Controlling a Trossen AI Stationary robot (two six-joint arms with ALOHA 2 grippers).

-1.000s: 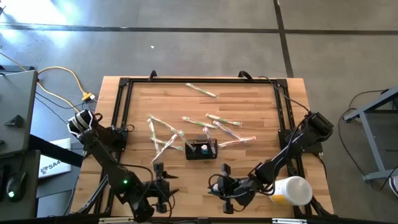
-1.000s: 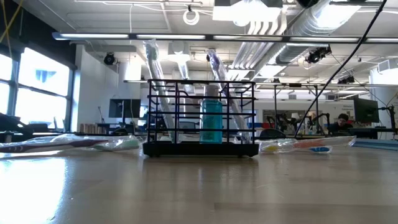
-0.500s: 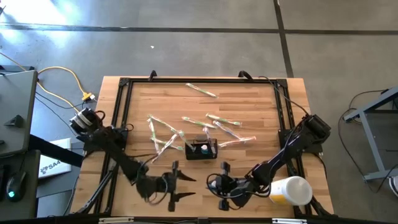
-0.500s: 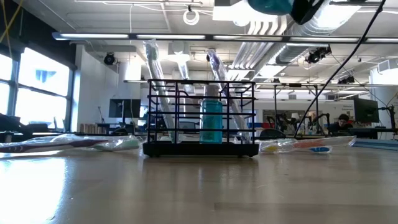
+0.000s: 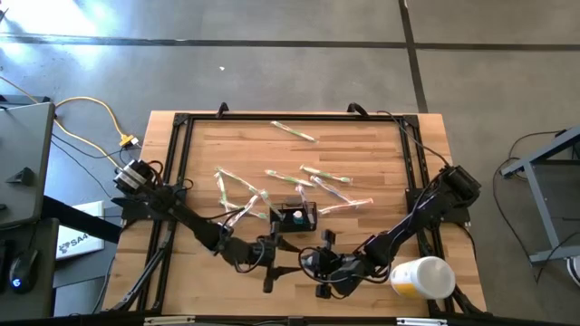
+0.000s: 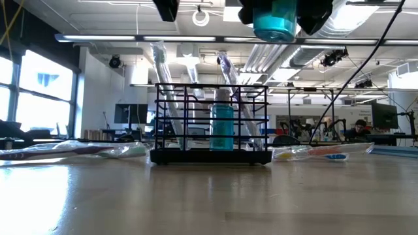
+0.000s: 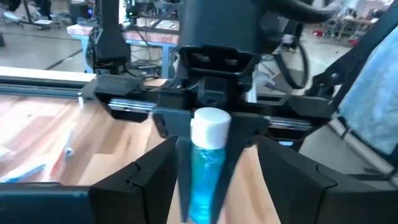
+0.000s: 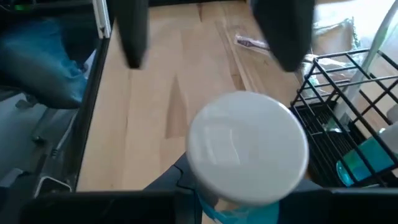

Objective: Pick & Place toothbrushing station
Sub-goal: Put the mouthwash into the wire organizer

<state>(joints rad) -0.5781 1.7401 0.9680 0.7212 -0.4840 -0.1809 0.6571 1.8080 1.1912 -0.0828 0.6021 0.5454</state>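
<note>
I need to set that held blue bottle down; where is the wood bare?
Bare wood lies along the table's far right corner beyond the toothbrushes, and along the left rail. Crowded: around the caddy and both tools at the near edge.

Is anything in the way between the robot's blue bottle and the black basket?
Nothing visible. The right gripper holds the blue bottle up above the table; bare wood lies between it and the black caddy.
</note>
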